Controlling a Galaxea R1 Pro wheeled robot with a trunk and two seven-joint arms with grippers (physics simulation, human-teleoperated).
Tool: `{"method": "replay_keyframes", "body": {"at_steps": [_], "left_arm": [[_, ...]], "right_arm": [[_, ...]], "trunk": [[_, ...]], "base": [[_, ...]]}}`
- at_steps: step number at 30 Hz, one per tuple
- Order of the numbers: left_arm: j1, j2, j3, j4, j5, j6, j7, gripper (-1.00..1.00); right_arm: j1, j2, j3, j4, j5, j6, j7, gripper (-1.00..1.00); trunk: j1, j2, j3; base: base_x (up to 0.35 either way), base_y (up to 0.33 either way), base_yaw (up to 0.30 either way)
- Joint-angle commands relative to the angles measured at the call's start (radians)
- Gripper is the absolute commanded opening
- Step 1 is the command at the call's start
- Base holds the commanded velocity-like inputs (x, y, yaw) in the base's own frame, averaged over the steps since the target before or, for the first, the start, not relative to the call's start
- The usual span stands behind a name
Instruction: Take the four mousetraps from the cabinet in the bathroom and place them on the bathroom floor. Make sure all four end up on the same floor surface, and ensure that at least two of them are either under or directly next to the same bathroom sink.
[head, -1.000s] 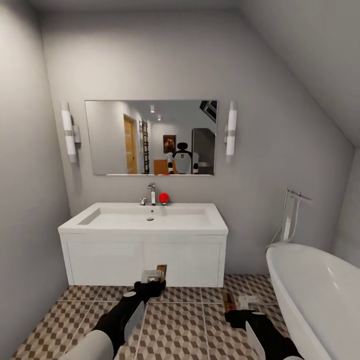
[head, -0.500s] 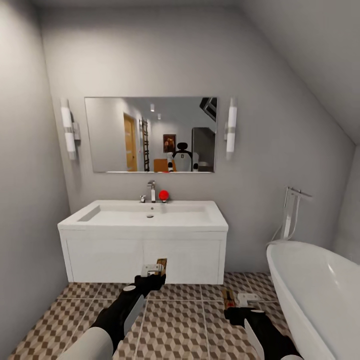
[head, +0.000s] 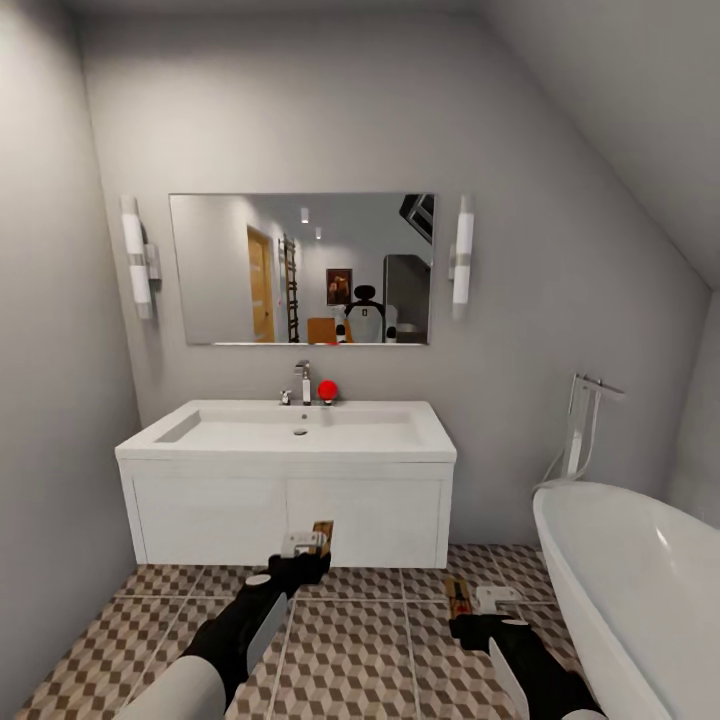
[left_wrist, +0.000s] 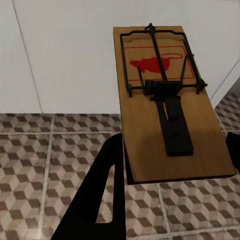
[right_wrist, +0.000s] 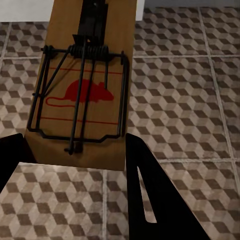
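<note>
Wooden mousetrap (left_wrist: 165, 105) clamped in left gripper (head: 305, 548), lower centre before sink (head: 290, 440); right gripper (head: 478, 600) grips second mousetrap (right_wrist: 85, 85), lower right.

Our head camera faces the sink (head: 287, 440) from mid-room; both wrist cameras look close down at the floor (left_wrist: 30, 155), which all views share.

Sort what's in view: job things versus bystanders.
Job:
- left gripper with its mousetrap
- right gripper with its mousetrap
- sink
- floor

Bystanders:
- bathtub
- mirror
- red ball by the tap
- wall lamps
</note>
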Motion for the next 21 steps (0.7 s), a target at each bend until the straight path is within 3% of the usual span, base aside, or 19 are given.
{"method": "replay_keyframes", "body": {"at_steps": [1, 8, 15, 21], "left_arm": [[0.0, 0.001, -0.004, 0.005, 0.01, 0.006, 0.005, -1.0], [0.0, 0.005, 0.001, 0.098, 0.014, 0.005, 0.011, -1.0], [0.0, 0.007, 0.004, 0.132, 0.02, 0.005, 0.012, -1.0], [0.0, 0.011, 0.005, 0.138, 0.053, 0.005, 0.012, -1.0]], "right_arm": [[0.0, 0.001, -0.006, -0.002, 0.002, 0.005, 0.003, -1.0], [0.0, 0.001, -0.006, -0.002, 0.002, 0.006, 0.0, -1.0], [0.0, 0.002, -0.006, -0.002, 0.002, 0.005, -0.002, -1.0], [0.0, 0.003, -0.006, -0.002, 0.002, 0.005, -0.002, -1.0]], "trunk": [[0.0, -0.001, -0.001], [0.023, -0.043, -0.02], [0.05, -0.092, -0.042], [0.073, -0.134, -0.061]], "base": [[0.0, 0.0, 0.0], [0.0, 0.0, 0.0], [0.0, 0.0, 0.0], [0.0, 0.0, 0.0]]}}
